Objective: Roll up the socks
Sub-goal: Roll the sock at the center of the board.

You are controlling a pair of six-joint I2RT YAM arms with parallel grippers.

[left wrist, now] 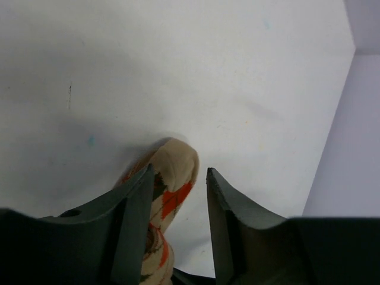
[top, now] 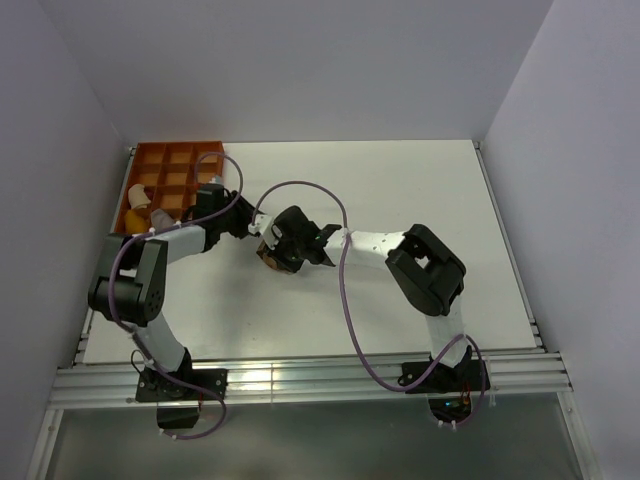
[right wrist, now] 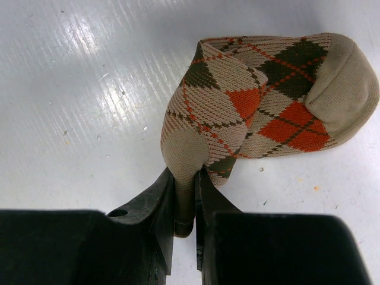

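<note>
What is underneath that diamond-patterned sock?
Only bare white table shows around the argyle sock. Whatever lies beneath its folded body is covered, and its lower end is held between the pinching fingers of the right gripper.

Top camera: high, near edge, looking down over whole worktop point(top: 400, 200). Wrist cameras: close, low; both share the argyle sock point(right wrist: 255, 101).

argyle sock point(right wrist: 255, 101): tan ground, orange-red and dark brown diamonds, thin crossing lines, plain tan toe | table point(top: 400, 190): white | tray point(top: 180, 146): orange, grid of squares | cable point(top: 300, 184): purple
</note>
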